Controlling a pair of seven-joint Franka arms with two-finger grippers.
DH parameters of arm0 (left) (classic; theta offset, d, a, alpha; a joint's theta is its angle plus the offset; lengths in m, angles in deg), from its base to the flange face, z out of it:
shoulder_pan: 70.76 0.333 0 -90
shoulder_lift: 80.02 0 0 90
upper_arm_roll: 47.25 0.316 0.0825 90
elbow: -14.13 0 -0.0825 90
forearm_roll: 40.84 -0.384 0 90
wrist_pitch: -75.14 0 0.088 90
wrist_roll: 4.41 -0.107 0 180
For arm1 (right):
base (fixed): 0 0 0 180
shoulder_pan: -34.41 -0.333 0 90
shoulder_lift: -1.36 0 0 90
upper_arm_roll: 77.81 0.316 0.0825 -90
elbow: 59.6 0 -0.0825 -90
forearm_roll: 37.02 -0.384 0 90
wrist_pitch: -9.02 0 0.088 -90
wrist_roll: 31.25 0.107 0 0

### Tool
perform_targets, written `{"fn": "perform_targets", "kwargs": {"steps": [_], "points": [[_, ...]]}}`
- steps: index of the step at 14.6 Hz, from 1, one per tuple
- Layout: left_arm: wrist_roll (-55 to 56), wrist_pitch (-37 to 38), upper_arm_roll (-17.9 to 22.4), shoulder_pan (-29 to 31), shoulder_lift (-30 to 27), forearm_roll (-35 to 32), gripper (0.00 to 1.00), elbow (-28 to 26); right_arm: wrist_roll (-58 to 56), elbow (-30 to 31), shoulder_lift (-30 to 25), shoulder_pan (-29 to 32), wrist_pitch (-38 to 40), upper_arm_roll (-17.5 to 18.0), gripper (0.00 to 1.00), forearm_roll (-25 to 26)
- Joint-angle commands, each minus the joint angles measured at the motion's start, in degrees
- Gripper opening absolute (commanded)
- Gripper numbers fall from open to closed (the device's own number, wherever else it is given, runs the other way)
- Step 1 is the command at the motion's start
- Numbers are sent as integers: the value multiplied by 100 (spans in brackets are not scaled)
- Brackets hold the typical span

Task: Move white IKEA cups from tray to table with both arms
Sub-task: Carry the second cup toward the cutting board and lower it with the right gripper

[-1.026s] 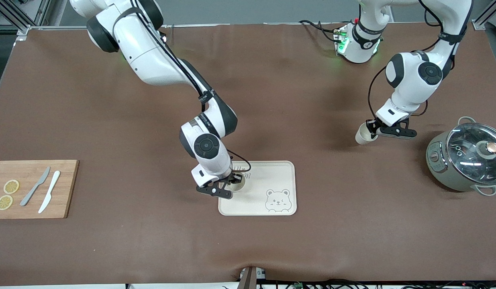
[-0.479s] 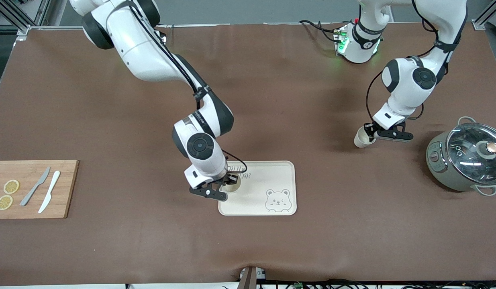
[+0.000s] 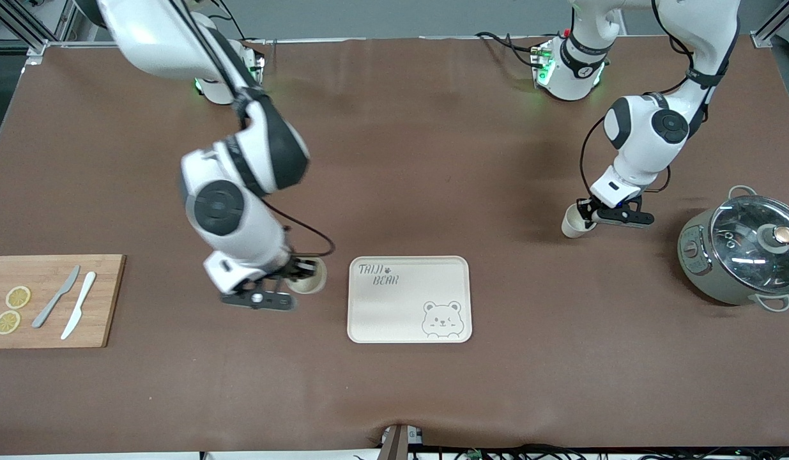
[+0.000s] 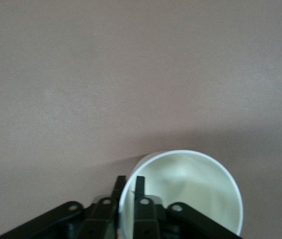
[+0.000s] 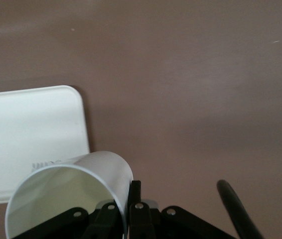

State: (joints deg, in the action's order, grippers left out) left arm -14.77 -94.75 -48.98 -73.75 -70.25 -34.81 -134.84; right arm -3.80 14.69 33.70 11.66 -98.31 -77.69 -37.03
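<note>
My right gripper [image 3: 299, 273] is shut on the wall of one white IKEA cup [image 3: 309, 276]. It holds the cup over the bare table just beside the bear tray [image 3: 409, 319], toward the right arm's end. In the right wrist view the fingers [image 5: 135, 195] pinch the cup [image 5: 69, 191] at its rim, with the tray [image 5: 31, 134] close by. My left gripper [image 3: 587, 213] is just opening on the other white cup [image 3: 572, 223], tilted, over the bare table between the tray and the pot. In the left wrist view the fingers [image 4: 140, 186] stand slightly apart on either side of the cup's [image 4: 191, 191] wall.
A grey-green pot with a glass lid [image 3: 742, 249] stands at the left arm's end. A wooden cutting board [image 3: 103, 300] with two lemon slices and two knives lies at the right arm's end. The bear tray holds nothing.
My right gripper lifted its cup off the bear tray and carried it toward the right arm's end, past the tray's edge. My left gripper with its cup shifted only slightly.
</note>
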Motion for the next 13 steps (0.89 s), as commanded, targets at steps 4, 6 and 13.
{"fn": "perform_targets", "kwargs": {"steps": [4, 6, 13], "points": [[-265, -141, -81, 36, 78, 180, 100, -1, -1704, 1859, -1580, 1104, -95, 102, 0, -7], [-265, -141, -81, 36, 78, 180, 100, -1, -2512, 2088, -1730, 1552, -95, 111, 0, -33], [-563, -132, -72, 220, -71, 188, 100, -141, -4546, 2974, -1670, 2635, -1226, 111, 0, -526]]}}
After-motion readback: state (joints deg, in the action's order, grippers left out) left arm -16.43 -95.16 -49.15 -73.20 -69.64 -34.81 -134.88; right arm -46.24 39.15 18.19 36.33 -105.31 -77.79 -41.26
